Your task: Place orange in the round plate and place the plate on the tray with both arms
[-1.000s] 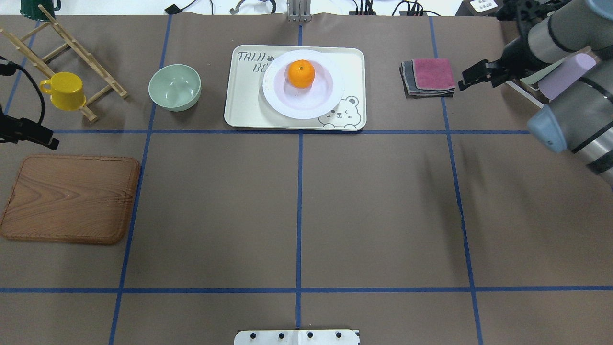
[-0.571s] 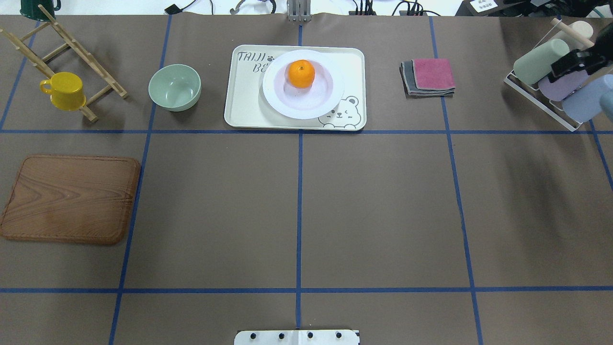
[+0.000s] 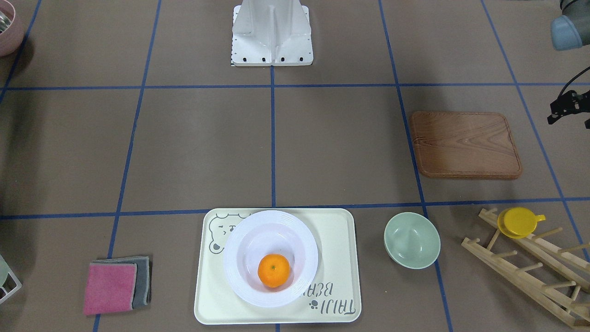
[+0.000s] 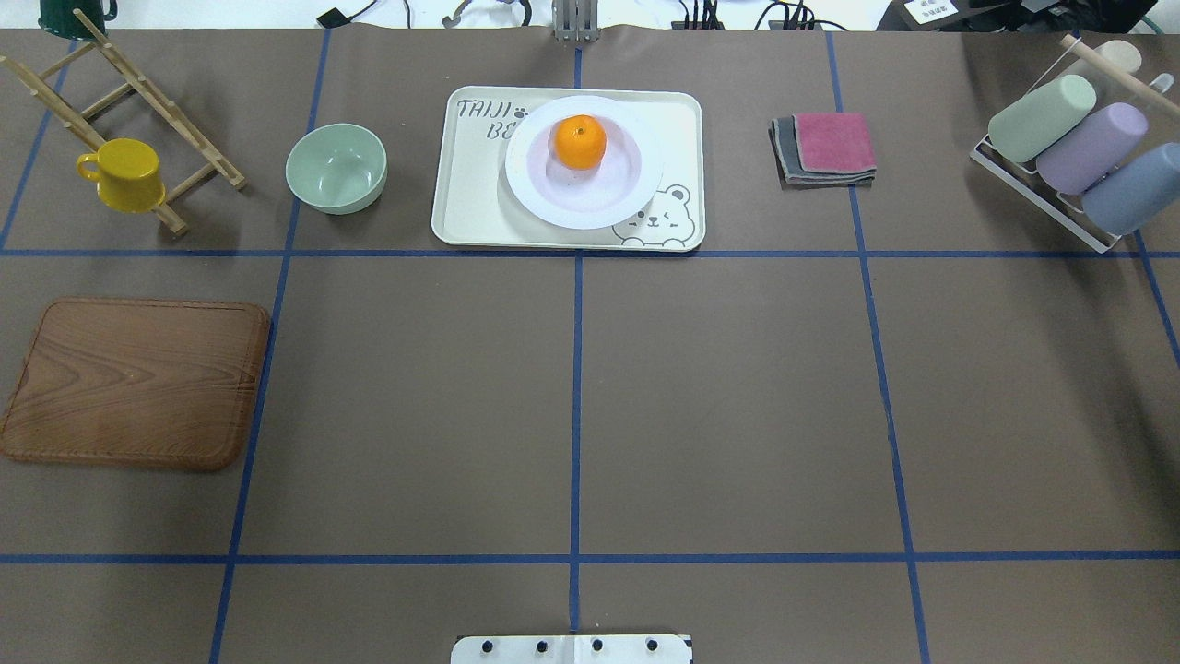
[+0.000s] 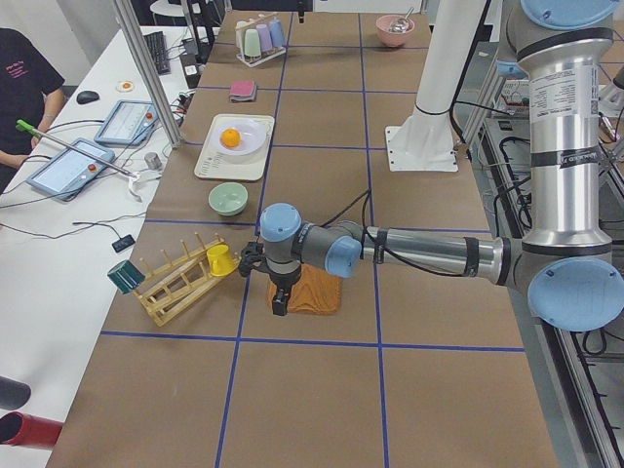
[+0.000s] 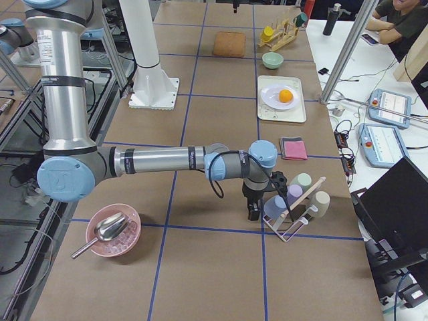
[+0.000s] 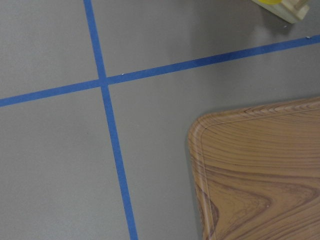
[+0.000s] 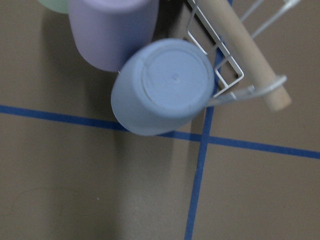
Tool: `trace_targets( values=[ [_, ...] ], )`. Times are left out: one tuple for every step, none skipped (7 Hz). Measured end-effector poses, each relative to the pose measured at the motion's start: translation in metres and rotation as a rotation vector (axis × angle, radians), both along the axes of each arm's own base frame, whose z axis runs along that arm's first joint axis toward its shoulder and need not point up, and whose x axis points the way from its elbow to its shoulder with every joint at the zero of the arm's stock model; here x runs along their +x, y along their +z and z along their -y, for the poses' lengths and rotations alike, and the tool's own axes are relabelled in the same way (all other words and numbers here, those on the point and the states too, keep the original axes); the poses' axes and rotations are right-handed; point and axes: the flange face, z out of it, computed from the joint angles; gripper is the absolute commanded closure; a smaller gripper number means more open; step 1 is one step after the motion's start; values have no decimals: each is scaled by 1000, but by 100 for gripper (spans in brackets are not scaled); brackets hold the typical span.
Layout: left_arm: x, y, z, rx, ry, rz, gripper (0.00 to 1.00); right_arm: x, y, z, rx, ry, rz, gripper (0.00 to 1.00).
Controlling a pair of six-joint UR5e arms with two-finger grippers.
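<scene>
The orange (image 4: 580,141) sits in the sunken centre of the white round plate (image 4: 544,198). That plate rests on the cream bear tray (image 4: 470,203) at the table's far middle. No arm shows in the overhead view. In the exterior left view my left gripper (image 5: 281,302) points down over the near end of the wooden board, far from the tray. My right gripper (image 6: 253,210) hangs beside the cup rack in the exterior right view. Both are open. Neither wrist view shows fingers.
A pale-green bowl (image 4: 336,169) stands left of the tray, with a yellow cup (image 4: 124,174) on a wooden rack (image 4: 138,88) beyond it. The wooden board (image 4: 134,382), folded cloths (image 4: 830,146) and a wire rack of pastel cups (image 4: 1074,152) lie around.
Both arms have drawn back out of the overhead view, the right one past the cup rack, the left one off the left edge. Orange, plate and tray have not moved.
</scene>
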Motion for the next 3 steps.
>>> trace_targets(
  values=[
    [-2, 3, 0, -8, -6, 1, 1, 6, 6, -9, -19, 10, 18, 0],
    [-3, 4, -1, -12, -8, 1, 1, 10, 9, -13, -28, 19, 28, 0],
    [-3, 6, -1, -15, -9, 1, 1, 12, 10, -15, -31, 23, 33, 0]
  ],
)
